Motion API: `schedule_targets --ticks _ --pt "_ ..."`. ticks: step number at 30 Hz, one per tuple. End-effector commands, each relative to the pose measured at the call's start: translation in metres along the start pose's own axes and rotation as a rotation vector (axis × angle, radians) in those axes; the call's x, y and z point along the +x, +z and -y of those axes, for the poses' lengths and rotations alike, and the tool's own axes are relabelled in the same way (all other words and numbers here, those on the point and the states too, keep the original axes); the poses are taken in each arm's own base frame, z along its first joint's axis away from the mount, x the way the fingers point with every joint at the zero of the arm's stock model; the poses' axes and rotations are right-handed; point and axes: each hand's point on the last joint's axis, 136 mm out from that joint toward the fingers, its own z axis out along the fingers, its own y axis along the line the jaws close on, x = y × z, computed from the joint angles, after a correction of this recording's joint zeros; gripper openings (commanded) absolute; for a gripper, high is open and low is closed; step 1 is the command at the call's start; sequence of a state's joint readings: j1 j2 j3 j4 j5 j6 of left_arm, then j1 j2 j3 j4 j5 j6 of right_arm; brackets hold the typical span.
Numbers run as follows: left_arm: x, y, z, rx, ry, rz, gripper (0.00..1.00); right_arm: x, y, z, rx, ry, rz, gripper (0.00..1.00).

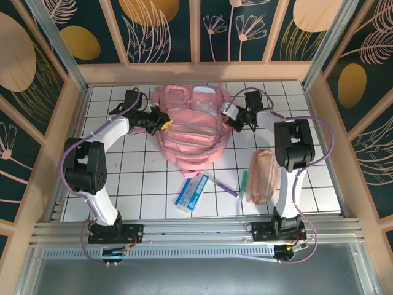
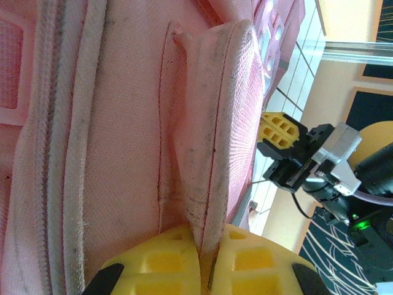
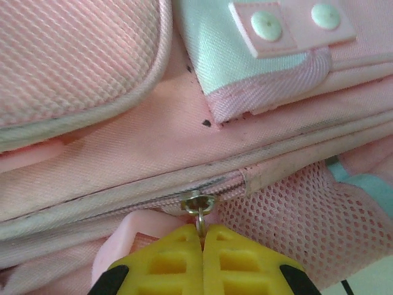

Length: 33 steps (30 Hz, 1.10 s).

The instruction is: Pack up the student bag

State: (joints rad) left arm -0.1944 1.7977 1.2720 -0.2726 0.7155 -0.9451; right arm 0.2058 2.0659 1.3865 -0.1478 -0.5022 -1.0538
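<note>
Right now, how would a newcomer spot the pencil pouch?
Start at the big pink backpack. To its right and nearer, beside the right arm, lies the pouch. It is elongated and peach-pink, with a green pen on its left.

A white table (image 1: 147, 190) with thin dark lines that make squares sits in the middle. At 12 o'clock stand dark wall panels (image 1: 258, 46) with gold circles (image 1: 80, 42) and pale leaf drawings. The same kind of walls are at 9 and 3 o'clock. A peach wooden frame (image 1: 196, 72) holds them. Silver metal rails (image 1: 196, 230) run along 6 o'clock. The light is bright and even.
</note>
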Motion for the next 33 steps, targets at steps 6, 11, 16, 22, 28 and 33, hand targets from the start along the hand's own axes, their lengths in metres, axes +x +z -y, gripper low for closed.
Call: schedule_targets --ticks 6,11,16,22,28,33 --pt "-0.013 -0.017 0.033 0.093 0.034 0.075 0.00 -0.018 -0.049 -0.017 -0.026 -0.162 -0.055 0.00" --pt "-0.015 -0.019 0.032 0.110 0.007 0.108 0.00 0.000 -0.053 -0.036 -0.079 -0.142 -0.181 0.00" --pt "-0.016 -0.020 0.033 0.122 -0.006 0.117 0.00 0.009 -0.053 -0.067 -0.143 -0.118 -0.230 0.00" --pt "-0.019 -0.021 0.034 0.122 -0.010 0.134 0.00 0.009 -0.055 -0.096 -0.175 -0.130 -0.232 0.00" --pt "-0.011 -0.023 0.023 0.146 -0.059 0.150 0.00 -0.018 -0.060 -0.124 -0.247 -0.165 -0.156 0.00" --pt "-0.006 -0.022 0.016 0.135 -0.061 0.151 0.00 -0.021 -0.056 -0.147 -0.302 -0.169 -0.144 0.00"
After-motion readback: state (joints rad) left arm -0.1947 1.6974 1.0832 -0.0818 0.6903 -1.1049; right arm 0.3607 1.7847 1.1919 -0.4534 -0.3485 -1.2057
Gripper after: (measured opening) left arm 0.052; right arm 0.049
